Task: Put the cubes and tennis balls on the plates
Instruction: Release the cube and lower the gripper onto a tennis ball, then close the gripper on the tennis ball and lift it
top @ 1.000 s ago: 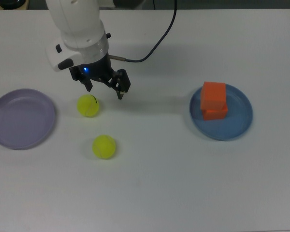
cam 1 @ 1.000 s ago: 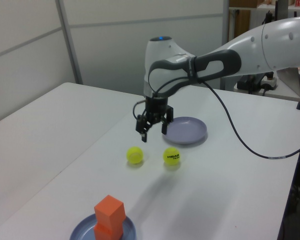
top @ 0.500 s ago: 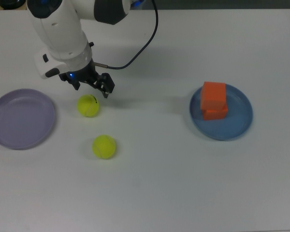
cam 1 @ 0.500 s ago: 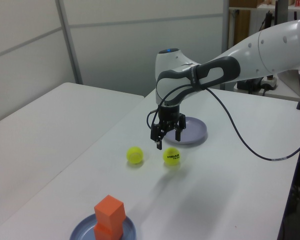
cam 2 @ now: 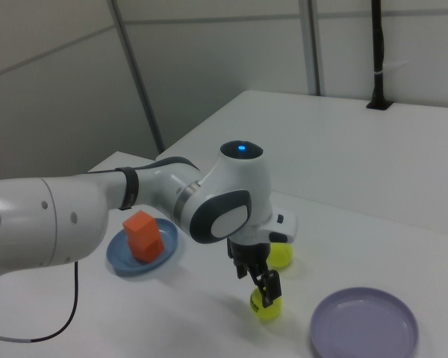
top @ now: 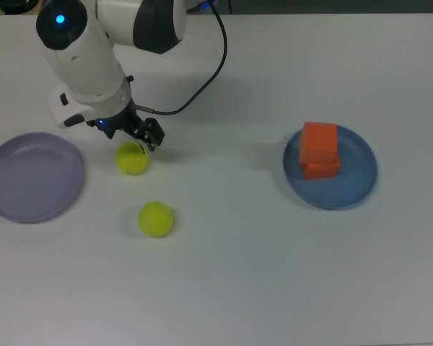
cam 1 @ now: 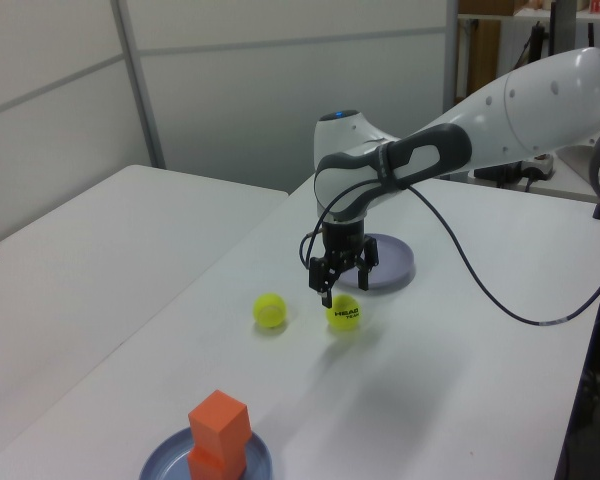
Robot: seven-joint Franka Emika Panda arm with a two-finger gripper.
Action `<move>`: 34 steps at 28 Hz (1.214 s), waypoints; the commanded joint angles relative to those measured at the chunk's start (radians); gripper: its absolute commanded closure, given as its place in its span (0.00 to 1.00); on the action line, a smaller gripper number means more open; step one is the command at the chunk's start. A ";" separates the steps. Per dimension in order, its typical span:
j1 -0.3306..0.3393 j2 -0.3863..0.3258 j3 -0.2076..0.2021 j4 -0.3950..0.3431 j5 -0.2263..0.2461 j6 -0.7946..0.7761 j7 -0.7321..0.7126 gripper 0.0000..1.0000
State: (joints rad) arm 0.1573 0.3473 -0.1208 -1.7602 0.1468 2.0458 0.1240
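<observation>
The white Franka arm's black two-finger gripper (top: 133,135) hangs over the white table (top: 238,274) with its fingers spread apart and nothing between them. It sits right above and slightly toward the top view's upper edge from a fuzzy yellow-green tennis ball with a small black mark (top: 132,158). In the top view the nearer finger's tip overlaps that ball's upper rim. In the left view the gripper (cam 1: 342,283) hovers just over the same ball (cam 1: 344,313), whose black lettering faces the camera. In the right view the gripper (cam 2: 257,281) points down and one finger lies in front of this ball (cam 2: 267,307). Whether the fingers touch the ball cannot be told.

The second fuzzy yellow-green tennis ball (top: 155,218) lies on the bare table nearby, lower in the top view and apart from the gripper. In the left view it (cam 1: 270,311) is on the left view's left of the marked ball; in the right view it (cam 2: 280,255) shows partly behind the arm's wrist.

The round pale lavender plate (top: 30,176) lies at the top view's left, near the marked ball, with nothing on it. The round medium blue plate (top: 355,184) lies well apart at the top view's right and carries the two bright orange cubes stacked, the upper cube (top: 319,143) on the lower cube (top: 323,169), of which only an edge shows.
</observation>
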 commanded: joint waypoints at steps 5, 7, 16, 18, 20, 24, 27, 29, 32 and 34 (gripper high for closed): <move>-0.001 0.024 -0.028 -0.005 0.007 0.031 -0.047 0.00; -0.001 0.030 -0.031 -0.005 0.007 0.043 -0.049 0.00; 0.004 0.068 -0.030 -0.005 0.007 0.108 -0.047 0.00; 0.007 0.071 -0.030 -0.007 0.007 0.122 -0.047 0.00; 0.008 0.078 -0.030 -0.007 0.007 0.120 -0.047 0.00; 0.013 0.082 -0.026 -0.007 0.010 0.120 -0.046 0.27; 0.013 0.082 -0.025 -0.007 0.011 0.122 -0.049 0.69; 0.013 0.084 -0.025 -0.005 0.019 0.122 -0.049 0.89; 0.013 0.085 -0.025 -0.001 0.020 0.122 -0.058 1.00; 0.011 0.084 -0.025 0.004 0.020 0.122 -0.067 1.00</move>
State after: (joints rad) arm 0.1635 0.4327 -0.1419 -1.7572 0.1467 2.1448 0.0981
